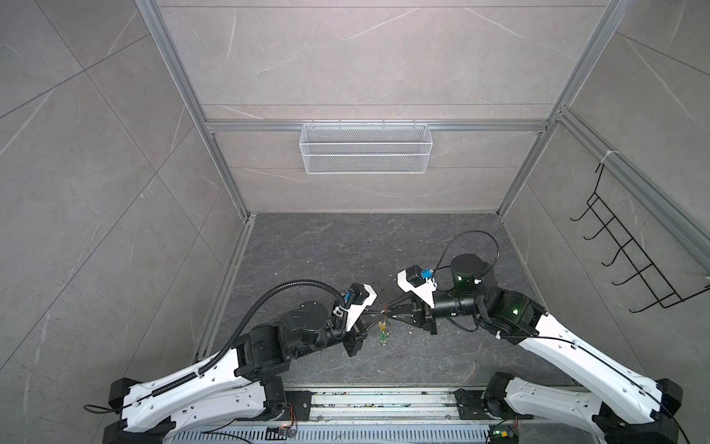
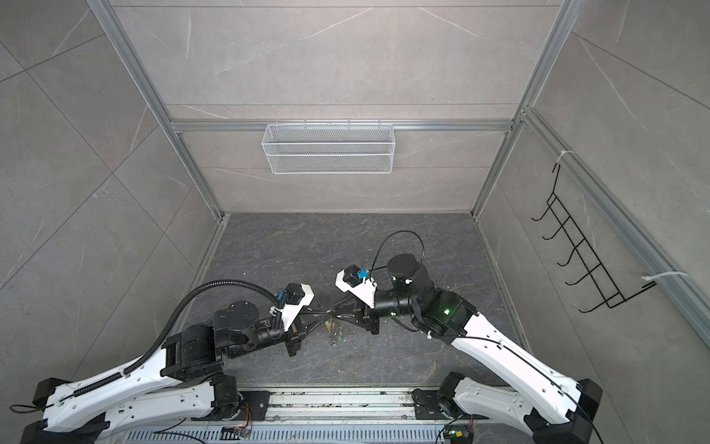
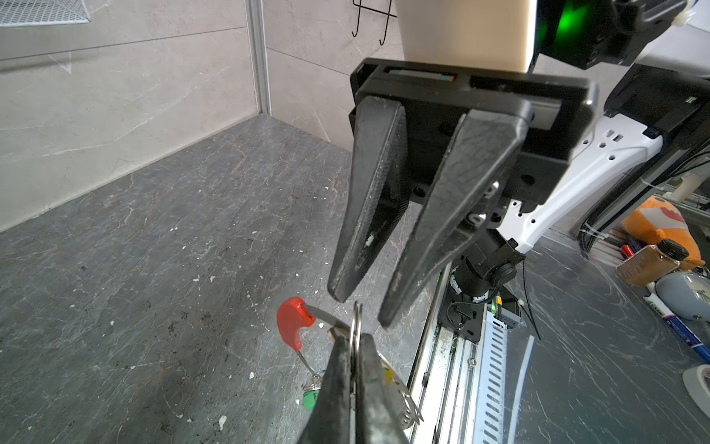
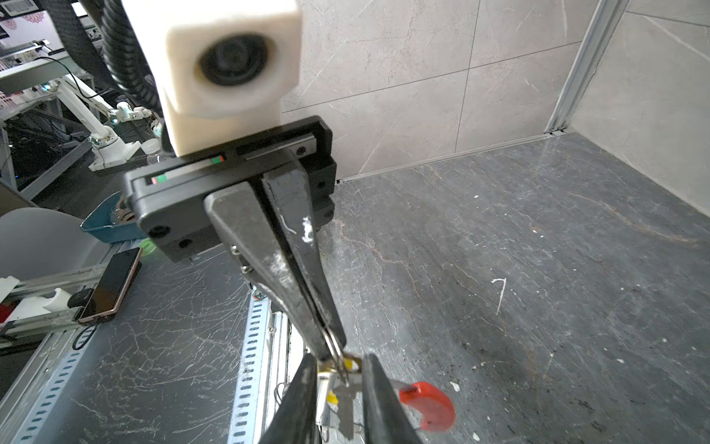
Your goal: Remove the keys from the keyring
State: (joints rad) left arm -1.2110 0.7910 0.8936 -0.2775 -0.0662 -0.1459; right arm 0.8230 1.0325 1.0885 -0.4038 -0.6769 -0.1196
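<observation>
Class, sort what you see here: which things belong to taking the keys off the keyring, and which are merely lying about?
Belongs to the job:
dark-grey wire keyring with red plastic sleeve
yellow-tagged metal key
green-tagged metal key
left gripper, clamping a small silver split ring
right gripper

Lying about:
white wire-mesh basket
black wire hook rack
dark smartphone
brown bottle

keyring point(image 3: 294, 323) between left hand point(image 3: 355, 340), right hand point(image 3: 363, 309) | keys point(image 1: 382, 333) hanging below, above table point(image 1: 307, 250)
</observation>
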